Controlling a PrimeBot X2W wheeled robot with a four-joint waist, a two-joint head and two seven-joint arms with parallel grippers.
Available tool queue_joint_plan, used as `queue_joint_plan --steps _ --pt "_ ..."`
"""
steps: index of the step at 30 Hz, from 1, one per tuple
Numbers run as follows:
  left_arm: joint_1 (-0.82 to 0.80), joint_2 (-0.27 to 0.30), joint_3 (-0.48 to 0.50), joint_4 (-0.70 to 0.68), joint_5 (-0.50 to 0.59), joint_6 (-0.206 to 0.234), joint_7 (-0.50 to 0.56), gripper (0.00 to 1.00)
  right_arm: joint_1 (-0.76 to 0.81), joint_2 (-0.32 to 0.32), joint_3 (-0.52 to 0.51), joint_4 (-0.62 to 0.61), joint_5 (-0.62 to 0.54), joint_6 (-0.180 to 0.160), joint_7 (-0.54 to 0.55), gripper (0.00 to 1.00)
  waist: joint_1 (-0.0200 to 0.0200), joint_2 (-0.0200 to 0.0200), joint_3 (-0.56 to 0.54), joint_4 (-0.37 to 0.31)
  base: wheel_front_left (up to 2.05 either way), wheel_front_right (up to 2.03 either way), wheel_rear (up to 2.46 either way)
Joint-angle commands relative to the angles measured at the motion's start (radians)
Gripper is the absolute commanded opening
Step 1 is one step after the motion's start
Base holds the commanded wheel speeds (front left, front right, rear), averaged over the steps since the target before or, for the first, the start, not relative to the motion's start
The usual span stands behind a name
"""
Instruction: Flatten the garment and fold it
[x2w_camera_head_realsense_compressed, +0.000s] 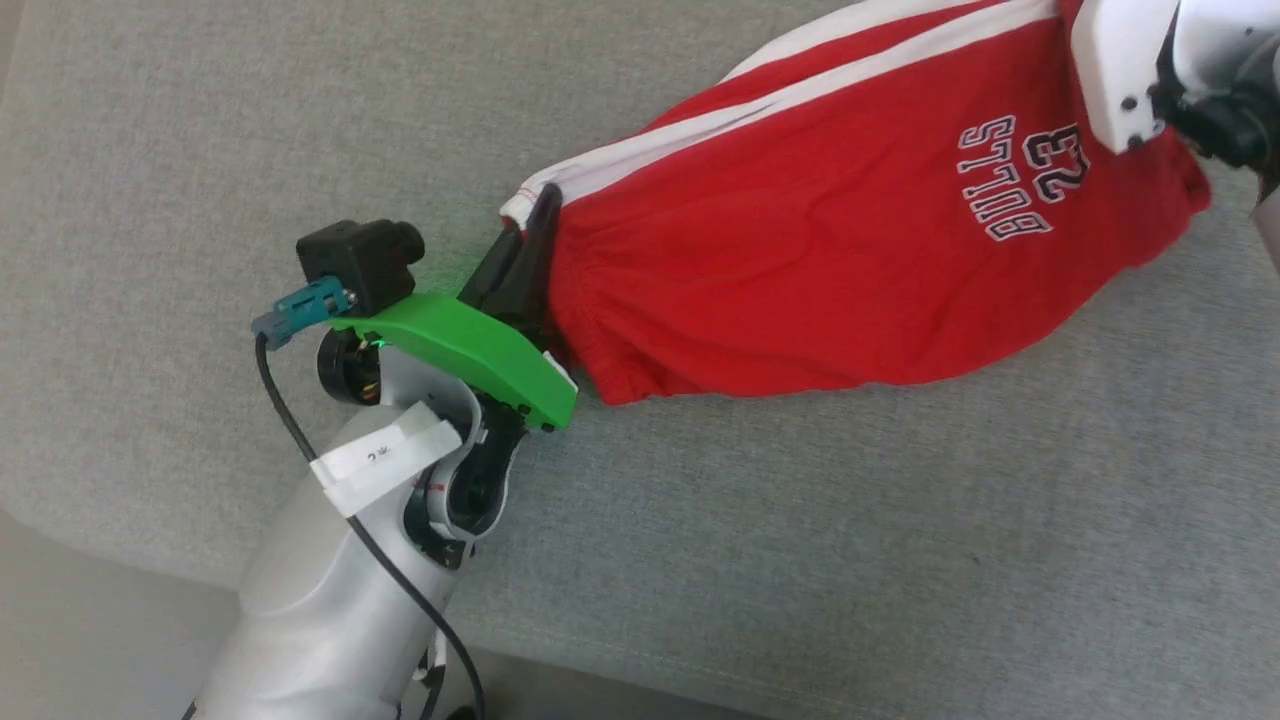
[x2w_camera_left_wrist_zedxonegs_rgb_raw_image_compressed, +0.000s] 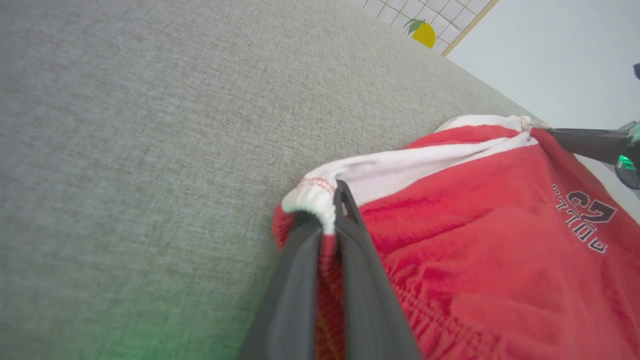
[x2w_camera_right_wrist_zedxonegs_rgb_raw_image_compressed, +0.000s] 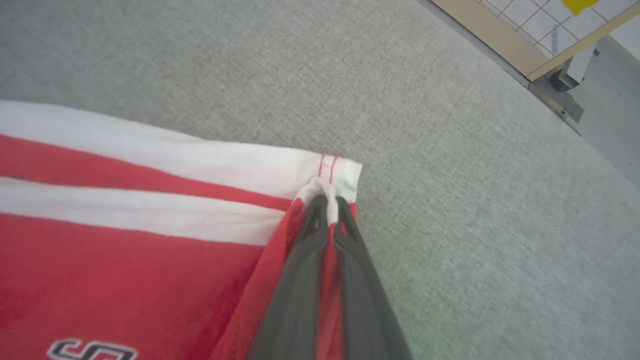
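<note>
Your shorts (x2w_camera_head_realsense_compressed: 820, 250) lie on the cushion (x2w_camera_head_realsense_compressed: 800, 550), running from near left to far right. Your left gripper (x2w_camera_head_realsense_compressed: 540, 215) clamps their left end, your right gripper (x2w_camera_right_wrist_zedxonegs_rgb_raw_image_compressed: 327, 210) their far-right corner.

- "BULLS" and "23", dark block lettering (x2w_camera_head_realsense_compressed: 1020, 175) with white outlines, stand on the red shorts (x2w_camera_head_realsense_compressed: 850, 230) at 2 o'clock in the head view, sideways there.
- In the left wrist view the lettering (x2w_camera_left_wrist_zedxonegs_rgb_raw_image_compressed: 585, 217) sits at 3 o'clock, too skewed to read.
- In the right wrist view the lettering (x2w_camera_right_wrist_zedxonegs_rgb_raw_image_compressed: 92, 350) at 7 o'clock is cut off and unreadable.
- A white tag (x2w_camera_head_realsense_compressed: 385, 462) on the left forearm (x2w_camera_head_realsense_compressed: 300, 590), at 8 o'clock in the head view, bears marks too small to read.
</note>
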Motion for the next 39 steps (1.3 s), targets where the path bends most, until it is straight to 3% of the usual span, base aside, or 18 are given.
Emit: queue_joint_plan --steps 1,5,6,7,9,17,24,31,39 --pt "-0.014 0.002 -0.005 0.002 0.002 0.009 0.012 0.00 -0.018 -0.002 0.013 0.015 0.024 -0.002 0.034 0.00 -0.0001 0.0000 0.023 0.021 0.00 0.00 0.00" --pt "-0.013 -0.001 -0.015 0.000 -0.009 0.012 0.038 0.00 -0.028 -0.006 0.028 0.029 0.065 -0.002 0.094 0.00 -0.0001 0.0000 0.027 0.021 0.00 0.00 0.00" --pt "-0.012 -0.001 -0.017 -0.003 -0.011 0.011 0.040 0.57 -0.028 -0.007 0.028 0.030 0.071 -0.002 0.097 0.00 -0.0001 0.0000 0.025 0.020 0.00 0.00 0.00" --pt "-0.011 -0.001 -0.017 -0.008 -0.011 0.008 0.036 1.00 -0.026 -0.007 0.027 0.027 0.075 -0.002 0.091 0.20 -0.0001 0.0000 0.022 0.017 0.00 0.00 0.00" --pt "-0.007 0.000 -0.016 -0.012 -0.010 0.006 0.028 1.00 -0.013 -0.008 0.031 0.022 0.083 -0.002 0.073 1.00 -0.0001 0.0000 0.010 0.011 0.00 0.00 0.00" --pt "0.043 0.021 -0.009 -0.019 0.005 -0.007 -0.037 1.00 0.100 -0.008 0.038 -0.028 0.108 -0.002 -0.109 1.00 -0.0001 0.0000 -0.089 -0.024 0.00 0.00 0.00" --pt "0.122 0.052 -0.013 -0.013 -0.015 -0.001 -0.018 1.00 0.230 -0.008 0.023 -0.057 0.128 -0.002 -0.272 1.00 -0.0001 0.0000 -0.202 -0.059 0.00 0.00 0.00" --pt "0.193 0.071 0.003 -0.018 0.002 0.026 -0.080 1.00 0.370 0.017 -0.084 -0.064 0.119 -0.002 -0.448 1.00 -0.0001 0.0000 -0.296 -0.078 0.00 0.00 0.00" --pt "0.224 0.052 0.067 -0.020 0.147 -0.014 -0.180 1.00 0.500 0.106 -0.286 -0.060 0.093 -0.002 -0.604 1.00 -0.0001 0.0000 -0.349 -0.084 0.00 0.00 0.00"
